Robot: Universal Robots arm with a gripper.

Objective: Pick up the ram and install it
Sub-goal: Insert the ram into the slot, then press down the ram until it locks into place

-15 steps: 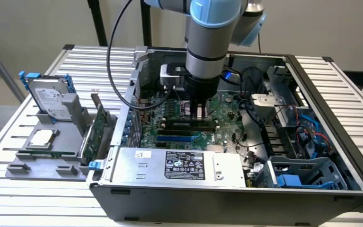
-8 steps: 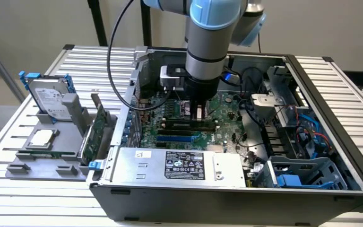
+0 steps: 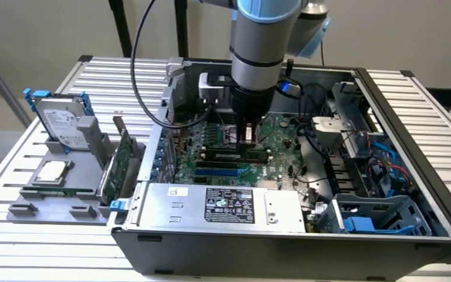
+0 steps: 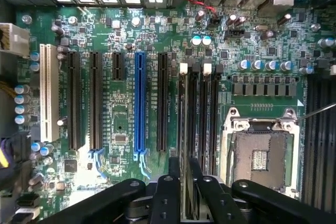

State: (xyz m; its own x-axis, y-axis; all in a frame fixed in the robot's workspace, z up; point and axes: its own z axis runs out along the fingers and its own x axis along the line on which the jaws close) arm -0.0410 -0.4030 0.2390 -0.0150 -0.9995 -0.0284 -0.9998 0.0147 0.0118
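The ram [image 4: 185, 145] is being held edge-on between the two black fingers [image 4: 169, 198], which are closed narrowly on its upper end, low in the middle of the wrist view. The stick is being kept upright over a black slot [image 4: 192, 114] with white latches, one of a pair lying just beside the open socket [image 4: 260, 153]. Whether the ram's lower edge is touching the slot cannot be told.

In the exterior view the gripper [image 3: 246, 136] is being seen at the centre of the frame, lowered into the open case [image 3: 288, 235], above the board [image 3: 225, 158]; the ram itself is small there but can be made out. The arm [image 3: 261, 41] is being seen descending from the top centre of that frame.

On the board in the wrist view, a blue slot [image 4: 139, 103] is lying left of centre, with black slots on either side and a white slot [image 4: 48, 93] nearer the left edge.

Outside the case, at the left of the exterior view, a grey tray [image 3: 92, 170] is holding a drive [image 3: 61, 123] at the upper left, a card [image 3: 115, 164] standing on edge beside the case, and a silver chip [image 3: 51, 172] lower left
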